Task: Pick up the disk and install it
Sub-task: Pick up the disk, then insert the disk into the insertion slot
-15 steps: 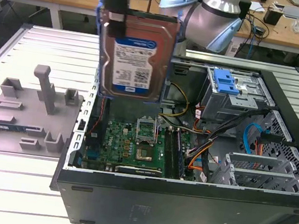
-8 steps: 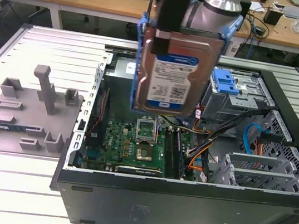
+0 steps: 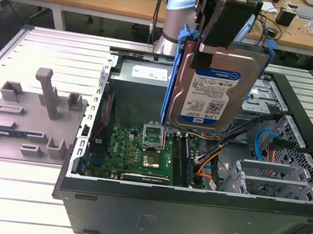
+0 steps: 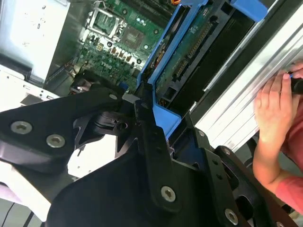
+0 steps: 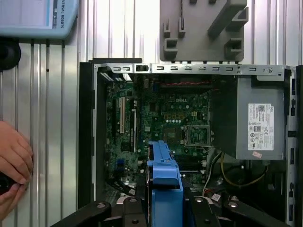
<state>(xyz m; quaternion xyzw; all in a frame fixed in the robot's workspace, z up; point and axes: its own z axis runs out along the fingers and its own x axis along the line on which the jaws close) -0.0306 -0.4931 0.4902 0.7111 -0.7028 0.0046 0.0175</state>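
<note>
**Gripper is holding the disk in the air above the open case**

The arm is coming down from above, and the gripper (image 3: pixel 214 43) is pinching the disk (image 3: pixel 210 92) at its upper edge. The disk is hanging below the gripper, almost upright and leaning a little, and it is touching nothing else. Under the gripper, the computer case (image 3: pixel 189 216) is lying open on the tabletop (image 3: pixel 16 190). The motherboard (image 3: pixel 145 151) is lying just below the lower edge of the disk.

In the exterior view the picture edge is cutting off the upper part of the arm. One black finger is covering the top of the label. The disk is hiding part of the grey power-supply box (image 3: pixel 134 87) behind it. In the second wrist view the black links of the gripper are covering much of the scene. A person's hand (image 4: pixel 274 104) is resting at the side, beyond the case wall. It is partly cut off, and what it is holding is hard to make out.

The disk is a silver metal rectangle with a white-and-blue label facing the exterior camera. A blue bracket (image 3: pixel 174 78) is framing its sides. In the second wrist view its other face is showing a dark circuit board with a connector.
</note>
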